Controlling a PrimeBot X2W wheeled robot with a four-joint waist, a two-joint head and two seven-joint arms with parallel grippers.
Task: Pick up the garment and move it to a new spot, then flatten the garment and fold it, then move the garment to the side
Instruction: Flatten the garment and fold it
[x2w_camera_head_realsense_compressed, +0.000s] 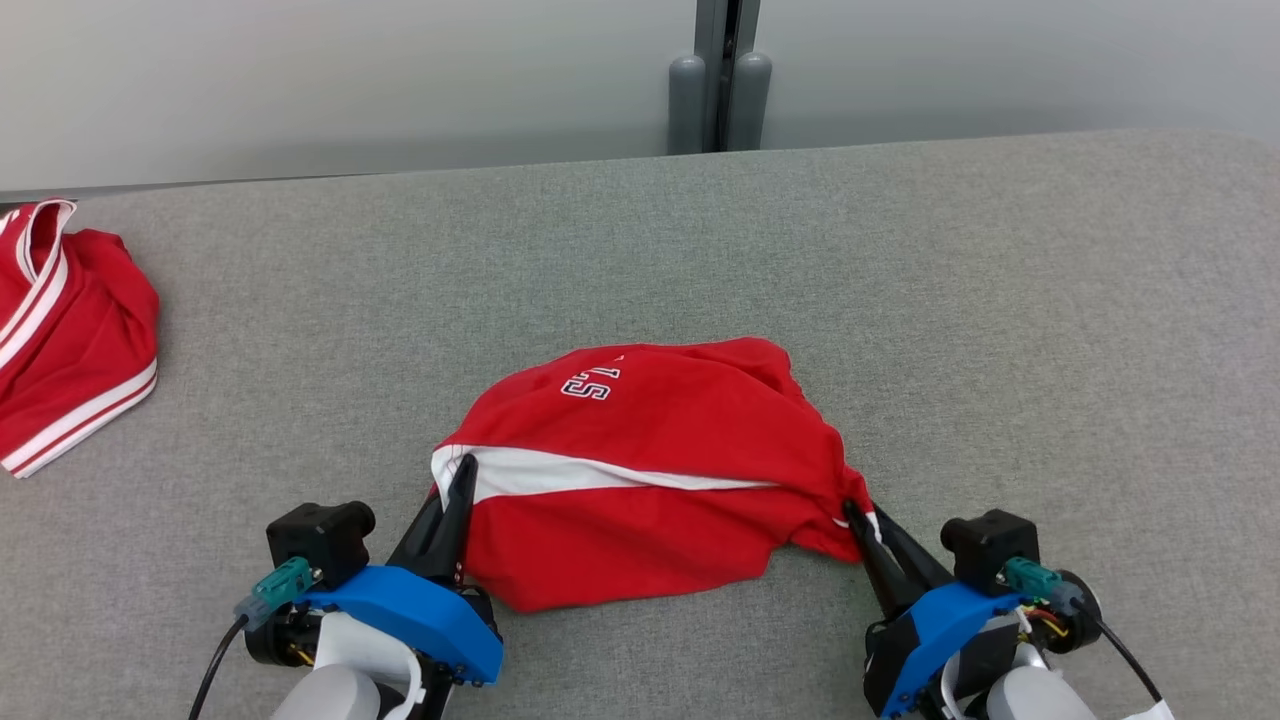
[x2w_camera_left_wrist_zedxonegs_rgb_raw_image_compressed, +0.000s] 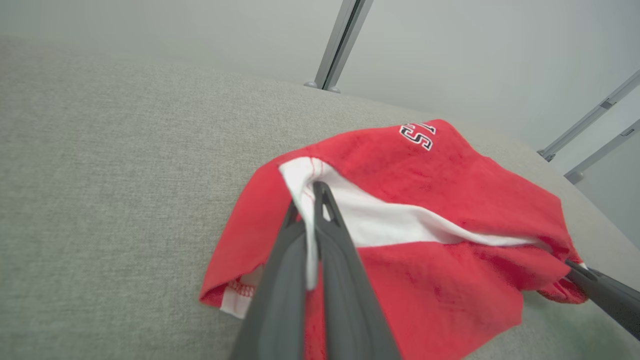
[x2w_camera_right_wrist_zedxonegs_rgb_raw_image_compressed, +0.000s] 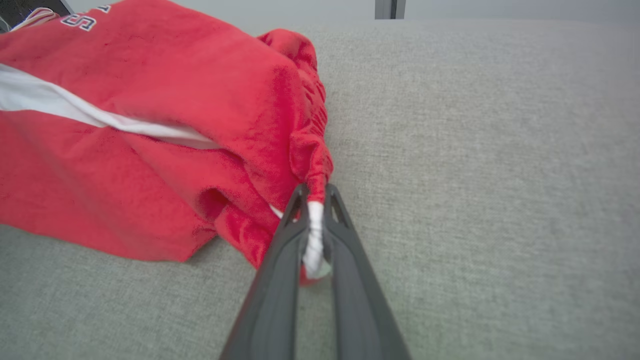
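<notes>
The garment (x2w_camera_head_realsense_compressed: 650, 440) is red with a white band and dark lettering, lying bunched on the grey cloth table (x2w_camera_head_realsense_compressed: 700, 250) in front of me. My left gripper (x2w_camera_head_realsense_compressed: 462, 470) is shut on its left corner, pinching the white band (x2w_camera_left_wrist_zedxonegs_rgb_raw_image_compressed: 307, 200) between the fingers. At the opposite end my right gripper (x2w_camera_head_realsense_compressed: 858, 520) is shut on the gathered right corner, with white and red cloth (x2w_camera_right_wrist_zedxonegs_rgb_raw_image_compressed: 314, 230) squeezed between its fingers. In the left wrist view the garment (x2w_camera_left_wrist_zedxonegs_rgb_raw_image_compressed: 425, 210) spreads to the right, where the right gripper's finger (x2w_camera_left_wrist_zedxonegs_rgb_raw_image_compressed: 600, 292) meets its far corner.
A second red garment with white stripes (x2w_camera_head_realsense_compressed: 60, 330) lies at the table's far left edge. A grey post (x2w_camera_head_realsense_compressed: 720, 80) stands behind the table against a pale wall. Bare grey cloth surrounds the held garment on all sides.
</notes>
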